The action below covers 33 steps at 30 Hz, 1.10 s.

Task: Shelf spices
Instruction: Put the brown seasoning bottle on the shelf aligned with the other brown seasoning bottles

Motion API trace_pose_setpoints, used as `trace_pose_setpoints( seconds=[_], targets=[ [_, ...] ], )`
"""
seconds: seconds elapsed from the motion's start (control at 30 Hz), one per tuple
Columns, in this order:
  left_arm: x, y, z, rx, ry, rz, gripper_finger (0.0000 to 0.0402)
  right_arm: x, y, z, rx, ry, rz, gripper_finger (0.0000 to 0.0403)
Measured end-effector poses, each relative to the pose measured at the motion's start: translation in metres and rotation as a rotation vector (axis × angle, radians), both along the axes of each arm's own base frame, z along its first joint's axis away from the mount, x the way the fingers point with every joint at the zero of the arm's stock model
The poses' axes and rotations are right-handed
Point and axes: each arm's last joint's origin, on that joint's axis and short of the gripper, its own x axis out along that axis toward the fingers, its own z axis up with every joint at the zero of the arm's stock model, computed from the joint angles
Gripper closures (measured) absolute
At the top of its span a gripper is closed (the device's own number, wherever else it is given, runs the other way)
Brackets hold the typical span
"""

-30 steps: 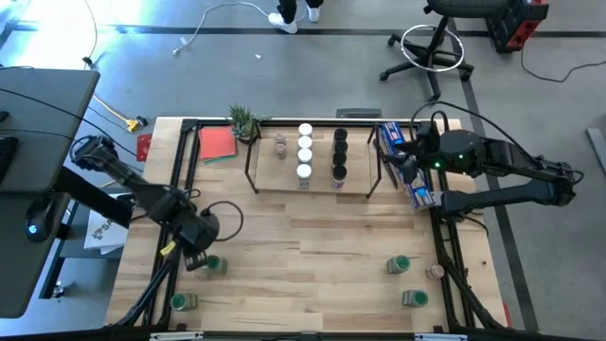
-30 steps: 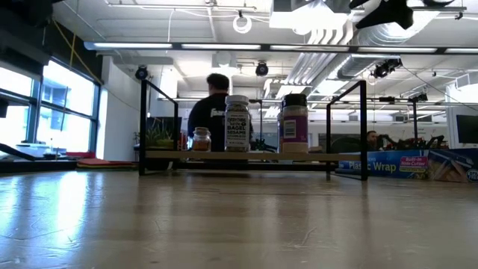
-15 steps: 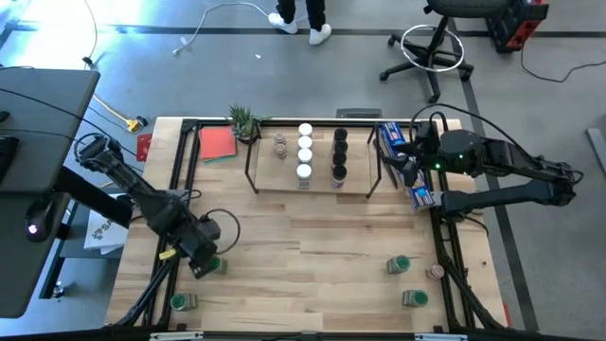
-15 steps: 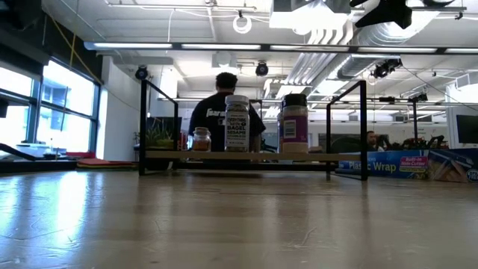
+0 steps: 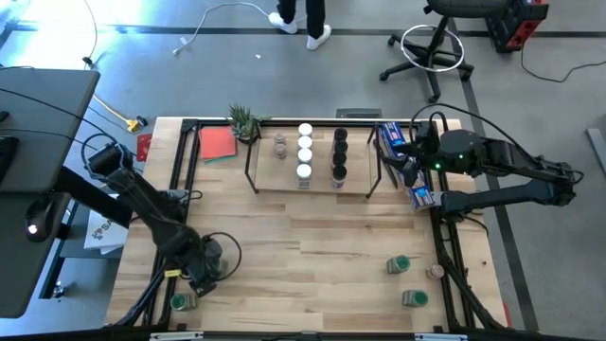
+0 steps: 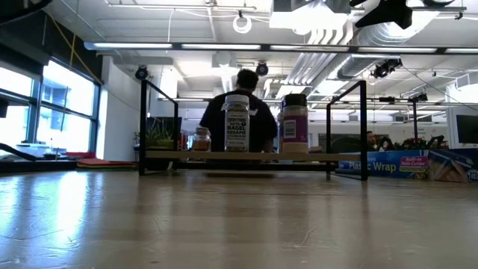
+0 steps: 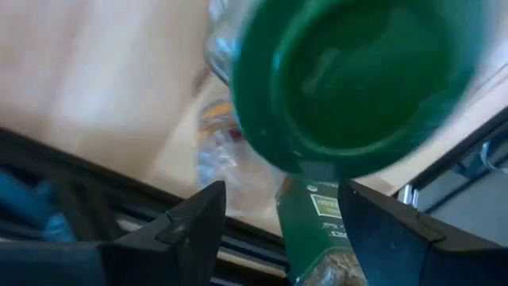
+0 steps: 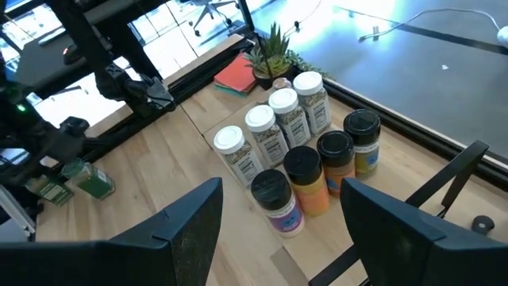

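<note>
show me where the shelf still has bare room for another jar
On the shelf, the strip between the lone brownish jar and the near left edge is bare, and so is the part right of the black-lid jars. The middle is crowded: the white-lid jars and black-lid jars stand in two close rows.

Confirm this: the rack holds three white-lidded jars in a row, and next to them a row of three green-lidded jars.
Not quite. The second row on the rack has black lids, not green; each row has four jars, not three. The high view and right wrist view show it. Green-lidded jars are on the table.
</note>
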Motion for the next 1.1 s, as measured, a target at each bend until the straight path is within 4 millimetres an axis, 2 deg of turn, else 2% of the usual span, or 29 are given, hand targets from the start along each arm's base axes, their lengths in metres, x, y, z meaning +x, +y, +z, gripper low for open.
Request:
trace_pose_setpoints(
  seconds=[0.1,0.37,0.47,0.63,0.83,0.93,1.1],
  targets=[
    [-0.007,-0.001,-0.010,-0.044,0.051,0.007,0.0160,0.000,0.000,0.000,0.008,-0.002,0.010,0.0153],
    [-0.012,0.003,-0.018,0.000,0.044,0.014,0.0151,0.000,0.001,0.000,0.050,-0.014,0.027,0.0153],
    [-0.012,0.004,-0.016,-0.006,0.035,-0.002,0.0151,0.001,0.001,0.000,0.054,-0.014,0.033,0.0153],
    [-0.012,0.007,-0.002,-0.001,-0.008,-0.005,0.0150,0.001,0.001,0.000,0.053,-0.014,0.033,0.0153],
    [-0.023,0.013,0.012,0.012,-0.001,-0.020,0.0150,0.001,0.002,0.000,0.049,-0.012,0.036,0.0153],
    [-0.027,0.013,0.010,0.036,-0.026,-0.040,0.0150,0.001,0.001,0.000,0.051,-0.012,0.035,0.0153],
    [-0.031,0.016,-0.004,0.064,-0.026,-0.055,0.0146,0.001,0.002,0.000,0.069,-0.019,0.028,0.0153]
  ],
)
